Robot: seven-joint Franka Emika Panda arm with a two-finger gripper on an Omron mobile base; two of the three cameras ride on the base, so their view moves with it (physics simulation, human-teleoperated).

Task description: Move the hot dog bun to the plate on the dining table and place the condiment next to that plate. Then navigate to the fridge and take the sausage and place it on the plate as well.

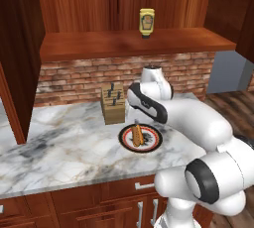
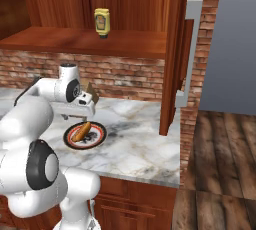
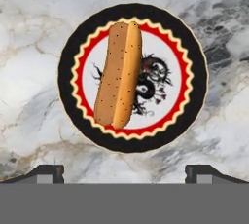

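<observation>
The tan-orange hot dog bun [image 3: 119, 73] lies on a white plate with a black rim and red ring [image 3: 189, 106], on a marble counter. My gripper [image 3: 124, 173] hangs straight above this plate, open, its fingertips [image 3: 46, 172] spread wider than the bun and holding nothing. From the base, the bun [image 1: 137, 135] [image 2: 80, 131] sits just under my hand [image 2: 81, 108]. The yellow condiment bottle [image 1: 146, 23] [image 2: 102, 22] stands upright on the wooden shelf above. A grey wall [image 2: 227, 49] rises at the right. The blue plate, dining table and sausage are out of view.
A wooden knife block [image 1: 113, 104] stands on the counter just behind the ringed plate. A brick wall backs the counter [image 1: 59, 138], under the wooden shelf [image 1: 99, 46]. An open wooden cabinet door hangs over the counter on the right, with wood floor [image 2: 220, 174] beyond.
</observation>
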